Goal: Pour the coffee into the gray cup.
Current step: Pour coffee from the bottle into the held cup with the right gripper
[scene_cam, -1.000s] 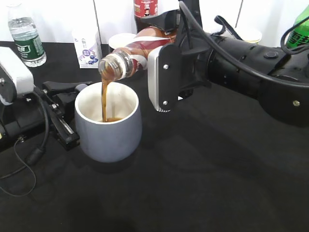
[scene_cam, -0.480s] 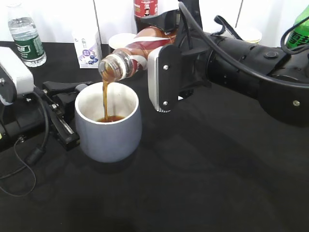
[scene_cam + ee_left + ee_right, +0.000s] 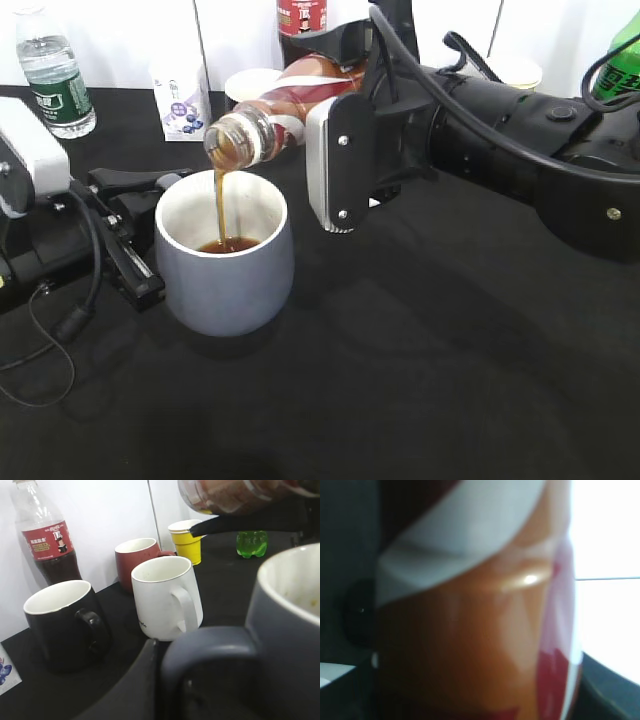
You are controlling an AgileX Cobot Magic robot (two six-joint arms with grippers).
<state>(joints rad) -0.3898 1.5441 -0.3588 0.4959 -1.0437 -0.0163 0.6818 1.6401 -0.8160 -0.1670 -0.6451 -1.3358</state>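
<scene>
exterior view shows the right gripper [image 3: 330, 130] clamped on the tilted coffee bottle [image 3: 262, 125], a brown stream falling into the gray cup [image 3: 226, 262]; the left gripper [image 3: 135, 235] grips the cup's handle side. left wrist view adds a black mug [image 3: 65, 622], white mug [image 3: 167, 602], red mug [image 3: 137, 560] and cola bottle [image 3: 50, 535] behind. right wrist view is filled by the blurred label [image 3: 475, 605].

Coffee bottle [image 3: 262, 128] w/ red-orange-white swirl label, tipped mouth-down just above gray cup [image 3: 226, 265]; thin brown stream falls into cup. Cup: blue-gray mug, cream inside, held upright above black counter [image 3: 420, 380], shallow coffee pool at bottom.
</scene>
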